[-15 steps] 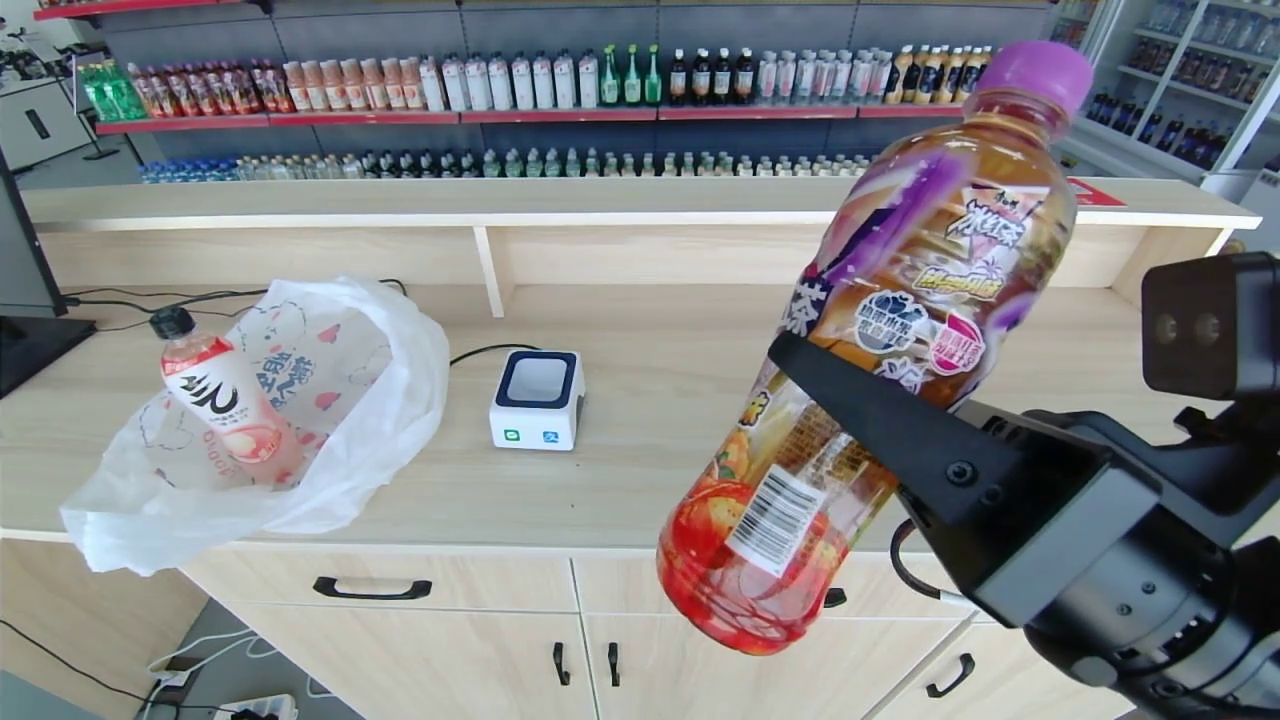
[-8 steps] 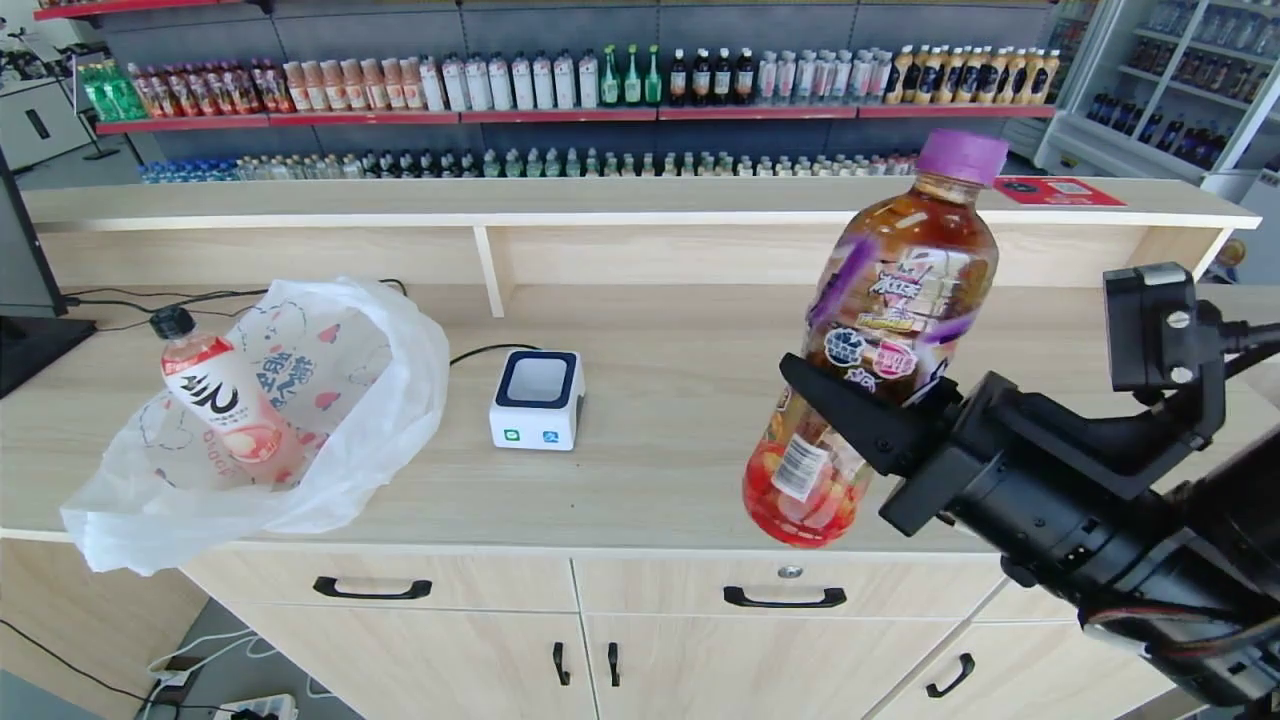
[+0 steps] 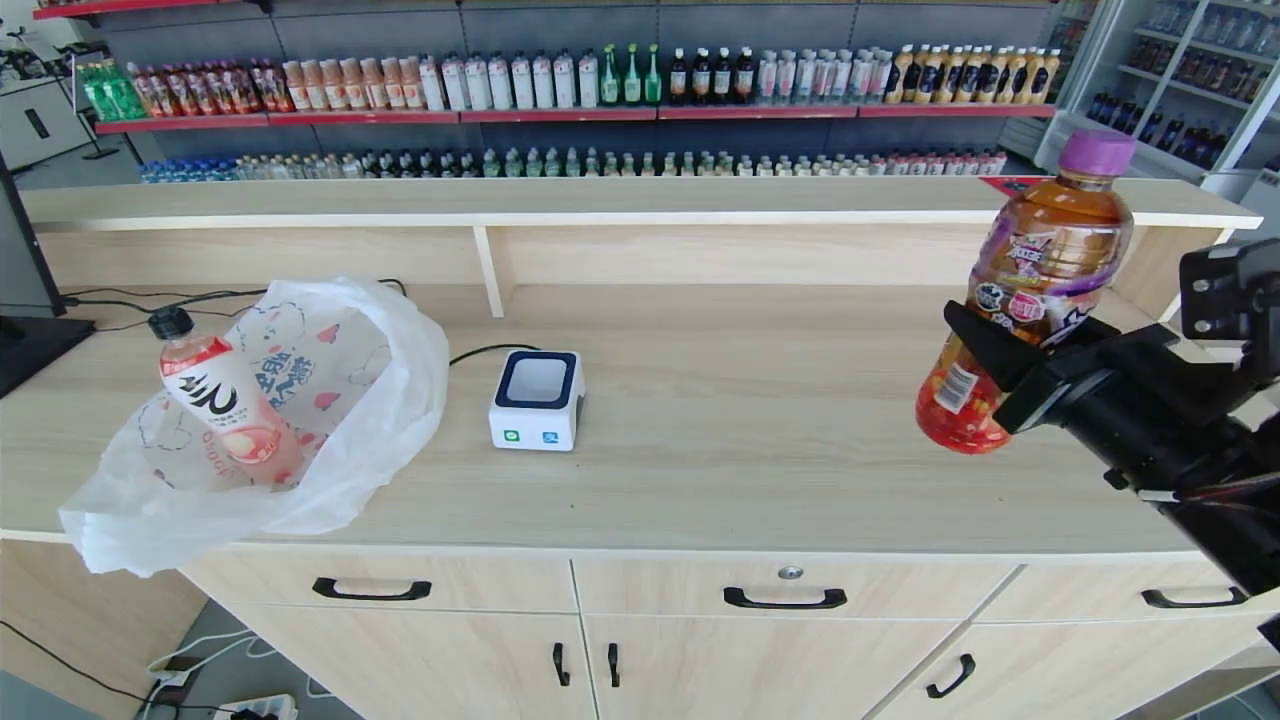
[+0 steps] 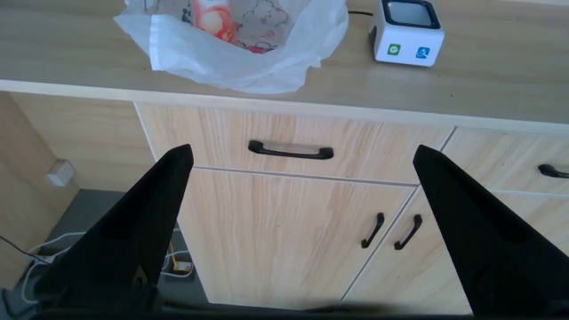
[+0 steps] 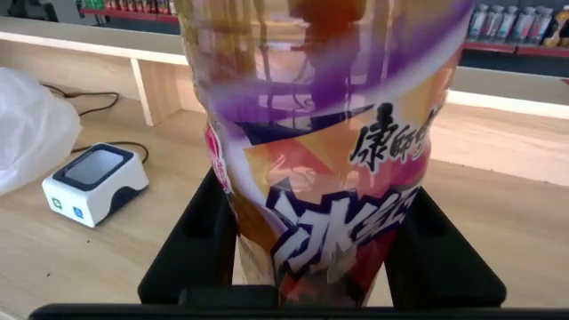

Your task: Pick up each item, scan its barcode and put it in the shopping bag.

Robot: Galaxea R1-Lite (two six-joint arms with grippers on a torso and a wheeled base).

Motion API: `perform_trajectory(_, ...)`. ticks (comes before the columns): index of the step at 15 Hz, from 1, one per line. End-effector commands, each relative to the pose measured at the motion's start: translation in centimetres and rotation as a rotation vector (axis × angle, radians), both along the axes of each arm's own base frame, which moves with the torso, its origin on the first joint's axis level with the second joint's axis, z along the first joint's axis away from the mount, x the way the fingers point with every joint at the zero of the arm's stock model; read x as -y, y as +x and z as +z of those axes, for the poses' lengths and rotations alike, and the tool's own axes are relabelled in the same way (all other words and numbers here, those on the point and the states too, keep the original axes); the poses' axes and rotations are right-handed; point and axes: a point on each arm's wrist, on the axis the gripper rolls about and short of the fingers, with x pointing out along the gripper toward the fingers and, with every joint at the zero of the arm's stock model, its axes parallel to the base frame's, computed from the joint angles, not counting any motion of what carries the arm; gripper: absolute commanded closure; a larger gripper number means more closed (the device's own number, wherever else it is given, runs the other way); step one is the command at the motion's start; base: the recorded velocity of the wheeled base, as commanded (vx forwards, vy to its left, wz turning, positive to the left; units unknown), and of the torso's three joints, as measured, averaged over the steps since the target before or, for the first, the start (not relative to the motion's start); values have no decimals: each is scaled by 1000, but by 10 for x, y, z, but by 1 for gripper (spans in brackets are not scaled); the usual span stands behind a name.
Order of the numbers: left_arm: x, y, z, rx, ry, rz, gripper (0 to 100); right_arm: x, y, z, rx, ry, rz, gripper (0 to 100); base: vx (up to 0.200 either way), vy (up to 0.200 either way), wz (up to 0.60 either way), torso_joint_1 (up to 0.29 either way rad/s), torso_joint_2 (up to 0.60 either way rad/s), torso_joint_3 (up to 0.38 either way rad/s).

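Tea bottle (image 3: 1060,230) appears full: likely heavy, stiff, slippery. Right pincer (image 3: 1022,330) is clamped across its labelled midsection, the proper hold. Left pincer (image 4: 300,158) stands wide apart, empty.

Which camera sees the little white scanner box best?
The head view: the scanner sits whole on the counter, dark window up. The right wrist view catches it off past the held bottle; the left wrist view cuts part of it off.
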Motion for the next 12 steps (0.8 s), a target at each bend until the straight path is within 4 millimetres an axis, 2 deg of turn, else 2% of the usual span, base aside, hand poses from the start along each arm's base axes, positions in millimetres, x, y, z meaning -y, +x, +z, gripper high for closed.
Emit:
perform_trajectory(1, 0, 0, 0, 0, 0, 1, 0, 8, 0, 1, 11, 3, -33, 100, 0, 0, 0, 0, 0, 0)
perform_trajectory(5, 0, 0, 0, 0, 0, 1, 0, 20, 30, -5, -4, 7, -125, 100, 0, 0, 0, 0, 0, 0)
perform_trajectory(8, 0, 0, 0, 0, 0, 1, 0, 21, 36, -15, -44, 14, -157, 100, 0, 0, 0, 0, 0, 0)
perform_trajectory(12, 0, 0, 0, 0, 0, 1, 0, 21, 36, -19, -63, 18, -156, 100, -200, 0, 0, 18, 5, -1)
